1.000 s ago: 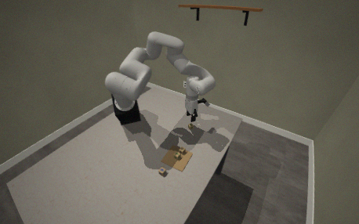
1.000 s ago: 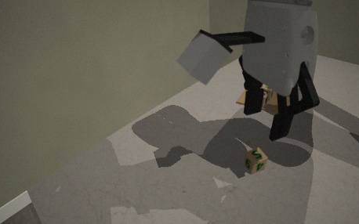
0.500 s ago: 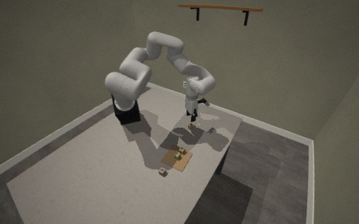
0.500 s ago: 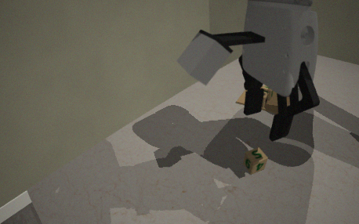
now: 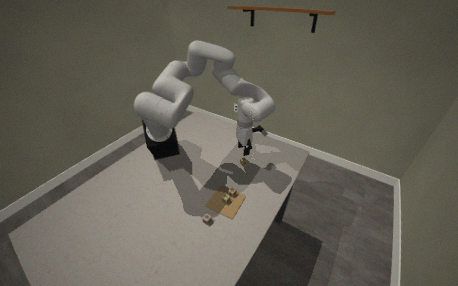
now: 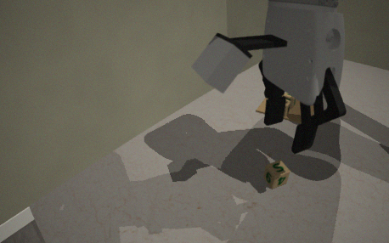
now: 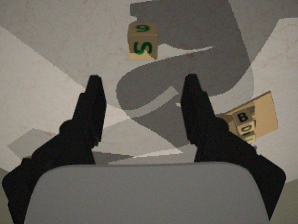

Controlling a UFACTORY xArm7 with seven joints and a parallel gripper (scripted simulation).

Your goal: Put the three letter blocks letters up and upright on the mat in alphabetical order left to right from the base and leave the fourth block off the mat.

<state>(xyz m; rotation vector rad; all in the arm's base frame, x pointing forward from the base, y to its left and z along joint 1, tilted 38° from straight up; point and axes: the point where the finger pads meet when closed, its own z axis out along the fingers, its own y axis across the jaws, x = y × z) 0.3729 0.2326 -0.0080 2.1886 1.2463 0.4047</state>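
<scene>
A wooden block [image 5: 243,161] [image 6: 277,174] [image 7: 143,46] stands alone on the table, a green S-like mark on top and green digit-like marks on its sides. My gripper [image 5: 245,149] [image 6: 286,137] [image 7: 143,88] is open and empty, above the table near this block. The tan mat [image 5: 235,211] [image 6: 262,108] [image 7: 268,106] lies on the table with two blocks close together on it. The nearer one [image 5: 232,191] [image 7: 244,123] shows B and D on two faces; the other [image 5: 226,198] shows a green mark, partly hidden. A fourth block [image 5: 207,218] with a blue mark on top lies off the mat.
The table [image 5: 125,220] ends in an edge beyond the mat, on the side away from the robot base [image 5: 162,145]. Shadows of the arm cover the table around the lone block. A shelf [image 5: 281,10] hangs high on the wall.
</scene>
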